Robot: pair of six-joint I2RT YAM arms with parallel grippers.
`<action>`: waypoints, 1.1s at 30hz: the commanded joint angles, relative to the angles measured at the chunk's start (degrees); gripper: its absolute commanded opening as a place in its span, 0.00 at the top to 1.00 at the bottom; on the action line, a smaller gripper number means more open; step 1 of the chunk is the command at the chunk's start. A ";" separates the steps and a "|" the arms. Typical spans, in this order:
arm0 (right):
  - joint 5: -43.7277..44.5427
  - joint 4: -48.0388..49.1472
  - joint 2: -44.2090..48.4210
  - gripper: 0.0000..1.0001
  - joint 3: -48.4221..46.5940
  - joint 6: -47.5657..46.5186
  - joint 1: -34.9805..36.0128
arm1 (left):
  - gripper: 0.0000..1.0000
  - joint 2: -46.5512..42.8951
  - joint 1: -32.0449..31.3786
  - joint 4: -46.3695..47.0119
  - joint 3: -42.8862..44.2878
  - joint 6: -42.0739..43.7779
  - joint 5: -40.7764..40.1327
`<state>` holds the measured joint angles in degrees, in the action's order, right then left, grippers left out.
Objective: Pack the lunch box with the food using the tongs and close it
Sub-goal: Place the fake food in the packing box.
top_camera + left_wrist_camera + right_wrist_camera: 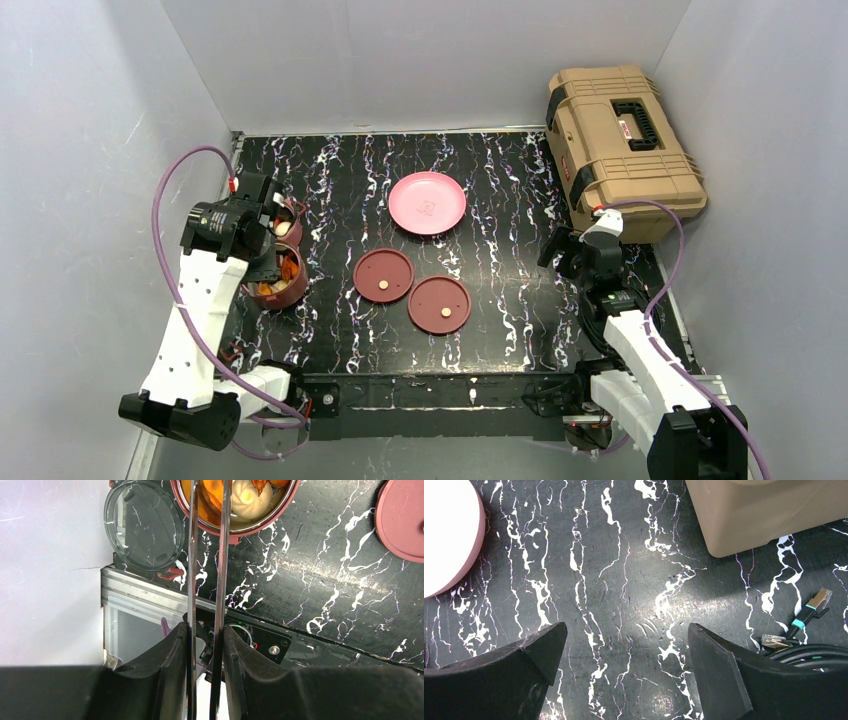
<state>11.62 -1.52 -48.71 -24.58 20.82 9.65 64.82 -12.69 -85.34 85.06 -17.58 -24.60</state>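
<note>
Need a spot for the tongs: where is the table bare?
Bare: between plate and bowls; between lids and right tool; the near strip before the lids. Crowded: the left edge, round the bowls and left tool.

We log left arm (pixel 195 320) and right arm (pixel 640 350): white shells, black joints, purple cable (pixel 165 190) looped along each; right gripper (pixel 627 626) has black wedge-shaped fingers (pixel 724 675).

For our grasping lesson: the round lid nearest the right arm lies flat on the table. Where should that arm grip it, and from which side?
Take the lid by its centre knob, from the right, fingers coming steeply from above. It lies flat and shows a small handle, the pale raised knob at its centre, so the knob is likely the best hold.
</note>
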 commanded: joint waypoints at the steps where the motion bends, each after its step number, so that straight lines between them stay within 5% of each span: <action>1: 0.18 2.07 0.17 0.00 -0.95 0.10 -0.07 | 0.75 -0.47 0.65 -0.36 -0.35 0.69 -1.77; 10: 0.17 1.87 0.07 0.00 -1.08 0.06 -0.08 | 0.58 -0.57 0.73 -0.27 -0.35 0.97 -1.68; 33: 1.30 1.61 2.19 0.00 -0.91 -0.05 -0.07 | 0.67 -2.36 0.73 1.60 5.52 6.53 4.69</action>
<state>11.70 -1.56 -48.31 -24.58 20.82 9.65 62.92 -12.14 -84.47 86.41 -12.84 -22.87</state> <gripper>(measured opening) 1.000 0.338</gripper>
